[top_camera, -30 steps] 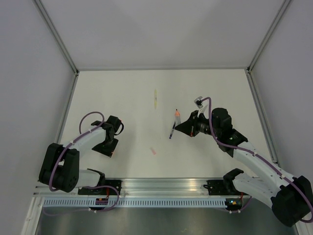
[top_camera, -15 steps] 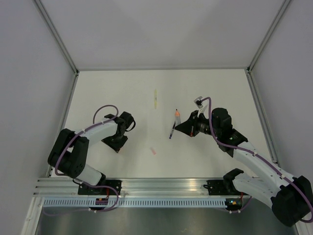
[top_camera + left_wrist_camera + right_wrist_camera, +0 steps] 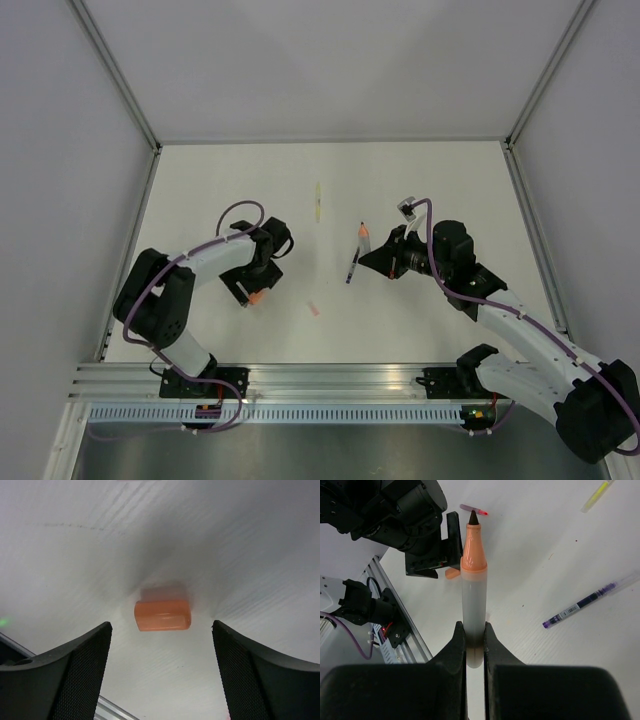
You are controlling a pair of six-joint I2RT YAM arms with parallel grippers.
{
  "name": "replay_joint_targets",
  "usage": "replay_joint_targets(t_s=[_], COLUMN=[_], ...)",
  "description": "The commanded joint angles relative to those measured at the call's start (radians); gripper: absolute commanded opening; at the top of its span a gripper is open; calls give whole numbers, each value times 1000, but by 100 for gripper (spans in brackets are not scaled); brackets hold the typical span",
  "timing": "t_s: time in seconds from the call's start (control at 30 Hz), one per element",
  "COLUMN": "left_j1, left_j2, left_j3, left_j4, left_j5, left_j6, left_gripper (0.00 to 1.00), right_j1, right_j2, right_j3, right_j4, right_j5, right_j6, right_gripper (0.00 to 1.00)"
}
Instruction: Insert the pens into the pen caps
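An orange pen cap lies on its side on the white table, level with the tips of my open left gripper, just released. In the top view the cap sits at the left gripper's fingertips. My right gripper is shut on the grey pen with an orange tip and holds it above the table. A dark purple pen, a yellow pen and a pale pink cap lie on the table.
White walls with metal posts enclose the table on three sides. An aluminium rail with the arm bases runs along the near edge. The right wrist view shows the left gripper and the orange cap beyond the pen tip.
My left arm has swung right towards the table's middle, and the orange cap now shows at its fingertips. The right arm and its pen have not moved.
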Motion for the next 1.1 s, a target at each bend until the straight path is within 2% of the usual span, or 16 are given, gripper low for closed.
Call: replay_joint_targets(t_s=[0.0, 0.03, 0.07, 0.13, 0.17, 0.27, 0.37, 0.47, 0.63, 0.73, 1.07], left_j1=[-8, -8, -8, -8, -8, -5, 38, 66, 66, 66, 83], left_j2=[-61, -104, -130, -220, -251, -337, -320, -262, -70, -33, 37], left_j3=[58, 62, 64, 52, 50, 47, 85, 124, 129, 98, 70], left_j4=[80, 102, 114, 175, 191, 248, 246, 190, 84, 108, 165], left_j5=[36, 42, 31, 36, 51, 103, 240, 322, 372, 336, 401], left_j6=[345, 422, 543, 706, 840, 1045, 1192, 1278, 1365, 1426, 1446], left_gripper=[86, 87, 94, 96, 96, 97, 94, 90, 81, 78, 73], right_j1=[-1, -1, 0, -1, -1, -1, 0, -1, -1, 0, -1], right_j2=[-23, -22, -20, -19, -18, -17, -18, -25, -35, -41, -74], right_j3=[11, 10, 10, 8, 10, 5, 7, 5, -1, 2, 2], right_j4=[20, 19, 19, 19, 17, 19, 17, 17, 19, 11, -1], right_j5=[18, 21, 22, 21, 24, 29, 30, 30, 30, 30, 39], right_j6=[-24, -24, -24, -24, -25, -27, -28, -28, -27, -30, -36], right_gripper=[0, 0, 0, 0, 0, 0, 0, 0, 0, 0, 0])
